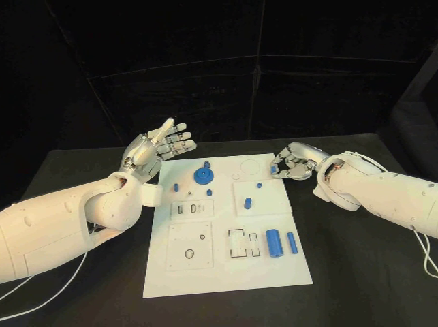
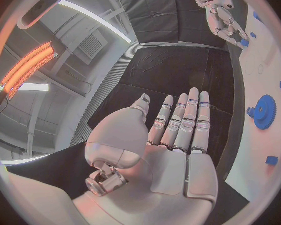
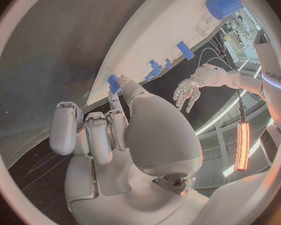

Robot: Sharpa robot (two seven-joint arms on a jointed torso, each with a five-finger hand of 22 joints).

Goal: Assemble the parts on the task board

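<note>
Two robot hands in frame, both near the far end of the task board (image 1: 229, 272), which lies flat mid-worktop (image 1: 366, 286).

Left robot hand (image 1: 158, 148): raised above the worktop just off the board's far left corner, palm sideways, fingers straight and spread, holding nothing. Left wrist view confirms it: flat open palm (image 2: 178, 150), nothing in it.

Right robot hand (image 1: 289, 165): at the board's far right corner, fingers curled in toward the board edge. Right wrist view shows a small blue part (image 3: 113, 83) right at the fingertips, against the board edge. Looks pinched between thumb and a finger, but the contact is partly hidden, so not certain.

Parts on the board:
- blue gear (image 1: 203, 176), far centre, with a small blue peg (image 1: 207, 165) just beyond it
- small blue piece (image 1: 178, 184) left of the gear, another (image 1: 209, 193) just nearer than it
- blue pin (image 1: 247, 201) in the right-centre panel, small blue piece (image 1: 259, 184) just beyond it
- large blue cylinder (image 1: 274, 241) and a thinner blue cylinder (image 1: 292, 242), side by side near the right edge, both lying lengthwise

Nearer left panel carries cut-out slots, no blue parts in them.
</note>
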